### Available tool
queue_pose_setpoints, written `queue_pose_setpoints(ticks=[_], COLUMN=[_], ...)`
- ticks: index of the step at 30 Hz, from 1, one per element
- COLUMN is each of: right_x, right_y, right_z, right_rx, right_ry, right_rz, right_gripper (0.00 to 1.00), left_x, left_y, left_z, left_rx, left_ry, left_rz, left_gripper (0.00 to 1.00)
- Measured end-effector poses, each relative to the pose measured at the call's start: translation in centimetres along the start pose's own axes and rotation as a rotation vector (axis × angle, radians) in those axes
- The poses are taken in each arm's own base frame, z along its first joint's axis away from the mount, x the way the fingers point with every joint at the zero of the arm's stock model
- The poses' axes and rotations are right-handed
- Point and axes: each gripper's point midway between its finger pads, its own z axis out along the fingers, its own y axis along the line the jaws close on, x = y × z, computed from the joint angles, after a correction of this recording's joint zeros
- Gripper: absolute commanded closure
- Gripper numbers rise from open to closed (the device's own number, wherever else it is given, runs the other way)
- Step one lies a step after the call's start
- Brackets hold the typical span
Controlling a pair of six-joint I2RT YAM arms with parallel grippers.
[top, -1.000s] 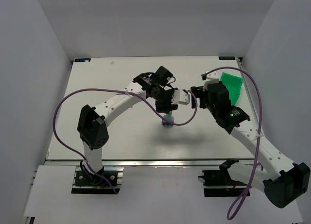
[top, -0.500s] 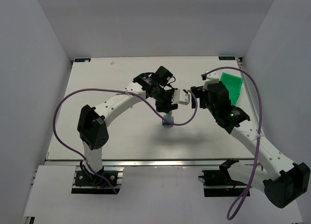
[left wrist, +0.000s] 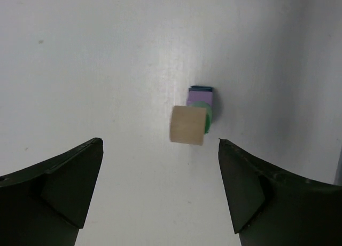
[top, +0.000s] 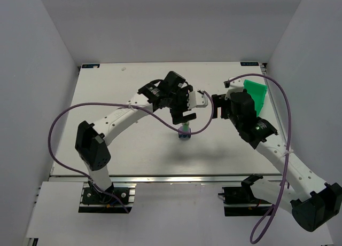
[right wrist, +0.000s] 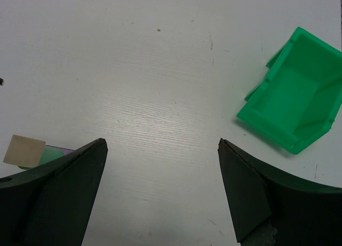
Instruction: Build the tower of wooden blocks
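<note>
The wood block tower [top: 184,132] stands near the table's middle. In the left wrist view I look down on it: a cream block [left wrist: 188,125] on top, then mint green [left wrist: 208,113], lilac [left wrist: 200,96] and dark blue [left wrist: 202,88]. My left gripper [left wrist: 160,142] hangs open above the tower, fingers wide apart and holding nothing; in the top view the left gripper [top: 183,116] is just behind the stack. My right gripper [right wrist: 160,142] is open and empty to the tower's right, where the cream block [right wrist: 24,150] shows at that view's left edge. From above, the right gripper [top: 215,107] faces the left one.
A bright green plastic bin [top: 256,94] lies at the table's back right, beside the right arm; the bin [right wrist: 294,104] shows open and empty in the right wrist view. Purple cables loop from both arms over the table.
The left gripper has opened, let go of the top cream block and risen off the tower. The left arm's elbow swung left. The right arm barely moved.
</note>
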Motion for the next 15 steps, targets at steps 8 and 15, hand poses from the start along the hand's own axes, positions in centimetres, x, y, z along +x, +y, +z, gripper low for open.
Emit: queue_pose_setpoints(ticks=[8, 15], right_x=[-0.6, 1.4], right_y=[-1.4, -3.1], right_z=[-0.7, -0.3], right_rx=[0.073, 0.179], right_ry=[-0.027, 0.043], right_rz=[0.072, 0.146], right_gripper=[0.11, 0.11], left_x=[-1.2, 10.3], left_y=[5.9, 4.8], left_z=[-8.6, -9.4], left_rx=[-0.564, -0.975], left_ry=[-0.131, -0.001], left_rz=[-0.455, -1.165], left_gripper=[0.02, 0.02])
